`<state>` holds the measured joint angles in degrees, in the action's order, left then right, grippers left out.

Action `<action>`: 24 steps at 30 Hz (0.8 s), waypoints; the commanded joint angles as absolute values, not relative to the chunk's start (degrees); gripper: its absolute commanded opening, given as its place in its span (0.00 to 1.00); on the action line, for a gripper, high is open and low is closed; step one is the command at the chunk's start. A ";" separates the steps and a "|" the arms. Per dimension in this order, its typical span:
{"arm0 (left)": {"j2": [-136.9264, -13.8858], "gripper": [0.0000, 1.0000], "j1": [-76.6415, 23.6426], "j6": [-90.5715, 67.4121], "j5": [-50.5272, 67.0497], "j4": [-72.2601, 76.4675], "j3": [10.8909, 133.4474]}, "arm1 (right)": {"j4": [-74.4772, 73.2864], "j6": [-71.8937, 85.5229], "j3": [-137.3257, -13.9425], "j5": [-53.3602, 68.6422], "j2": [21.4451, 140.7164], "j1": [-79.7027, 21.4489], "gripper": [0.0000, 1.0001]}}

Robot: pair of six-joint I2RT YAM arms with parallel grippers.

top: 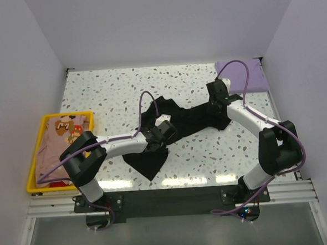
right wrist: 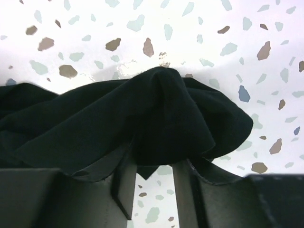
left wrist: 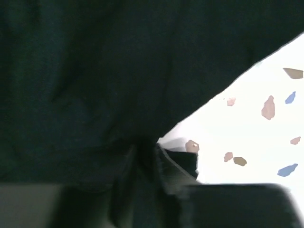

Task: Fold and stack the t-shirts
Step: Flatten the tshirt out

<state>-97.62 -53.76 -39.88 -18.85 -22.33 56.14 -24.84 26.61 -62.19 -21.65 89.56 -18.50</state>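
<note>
Left pincer, seen from above, sits low on the black t-shirt, which lies crumpled across the middle of the speckled worktop. Its jaws are hidden from this angle. The right pincer is raised above the worktop at the shirt's far right end. A lavender t-shirt lies in the far right corner, apart from the black one. A peach t-shirt with brown-red print lies in the yellow tray at the left edge.

From the left wrist, black cloth fills nearly the whole picture, with bare worktop to the right. One finger shows at the cloth's edge. The other is only faint in the dark, but this pincer is nearly closed.

From the right wrist, both fingers stand partly spread, with a narrow strip of worktop showing between them. A bunched fold of the black shirt drapes over their tips, and a small point of cloth hangs into the gap. The jaws are not closed on it.
</note>
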 commanded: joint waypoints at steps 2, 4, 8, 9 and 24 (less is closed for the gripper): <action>-95.45 0.11 -53.70 -39.99 -24.16 -24.95 57.22 | -25.14 25.84 -64.95 -23.64 90.44 -17.93 0.33; -93.36 0.00 -53.53 -40.51 -25.39 -26.10 57.04 | -25.22 25.75 -65.48 -23.38 90.35 -17.58 0.25; -87.47 0.00 -52.39 -41.31 -27.59 -31.01 56.16 | -26.10 25.31 -67.14 -23.03 90.44 -16.70 0.13; -86.06 0.00 -51.95 -41.40 -27.86 -31.81 55.64 | -26.36 25.14 -67.58 -22.85 90.44 -16.53 0.10; -63.46 0.00 -39.11 -36.92 -33.13 -43.94 63.97 | -32.87 23.03 -82.60 -16.88 89.48 -12.40 0.00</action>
